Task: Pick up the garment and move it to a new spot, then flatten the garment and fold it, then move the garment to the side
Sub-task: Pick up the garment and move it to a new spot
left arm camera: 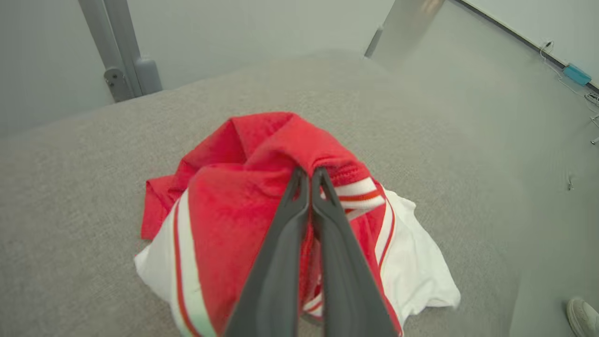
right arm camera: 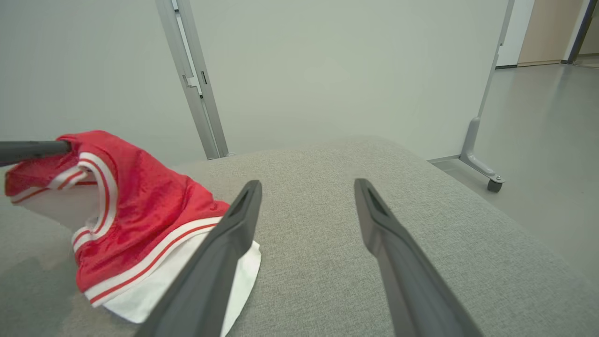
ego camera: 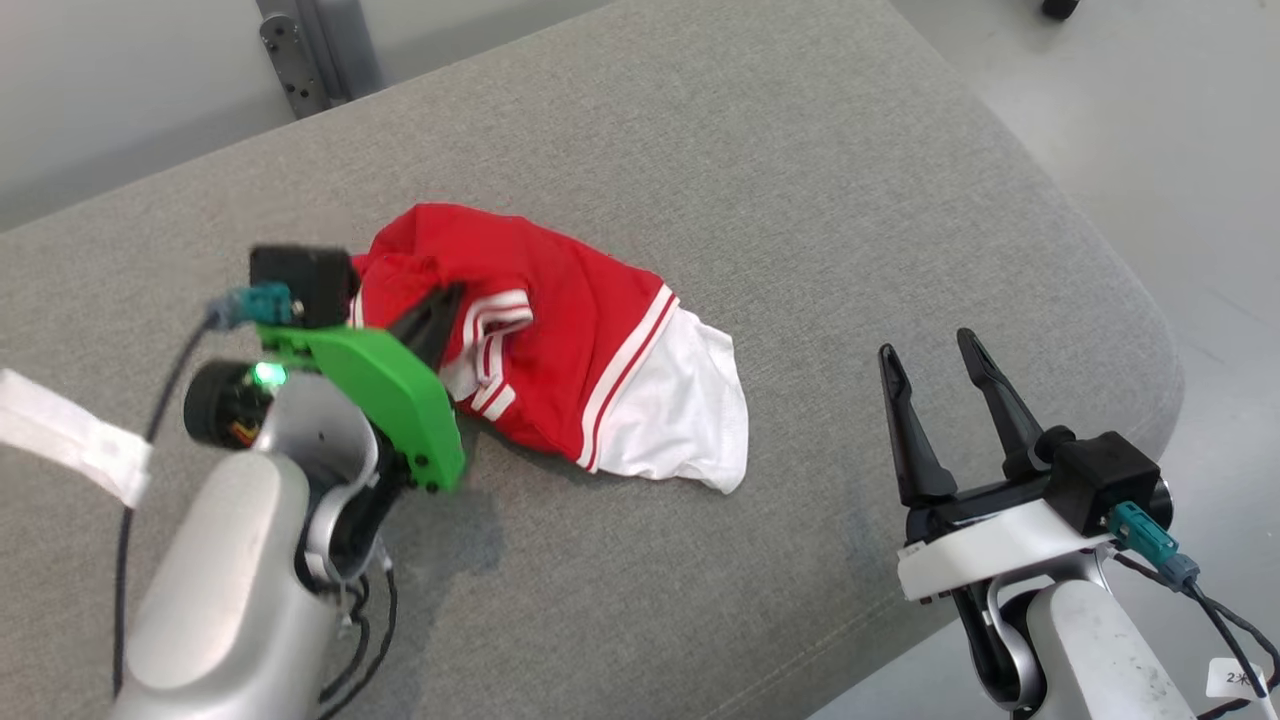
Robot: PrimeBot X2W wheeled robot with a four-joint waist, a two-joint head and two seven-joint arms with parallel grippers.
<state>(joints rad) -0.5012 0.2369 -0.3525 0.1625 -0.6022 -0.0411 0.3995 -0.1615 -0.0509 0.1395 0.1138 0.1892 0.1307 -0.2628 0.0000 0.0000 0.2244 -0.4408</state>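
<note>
The left hand [ego camera: 452,298], at the centre left of the head view, is clenched on a fold of the red-and-white garment [ego camera: 580,340]. In the left wrist view its two fingers press together with red cloth bunched at their tips, beside a striped band. The right wrist view shows, at its left edge, that the pinched part is raised off the grey fabric-covered table [ego camera: 720,140], while the white lower part trails on the surface. The garment sits crumpled in the middle of the head view. The right hand [ego camera: 925,345], at the lower right, is released, its fingers spread wide and holding nothing, apart from the garment's white edge.

This looks like the first step: picking the garment up to carry it to a new spot. The next move calls for letting go of the garment right away, near the middle of the table. The pinch holds only one small fold, so the cloth could slip out.
</note>
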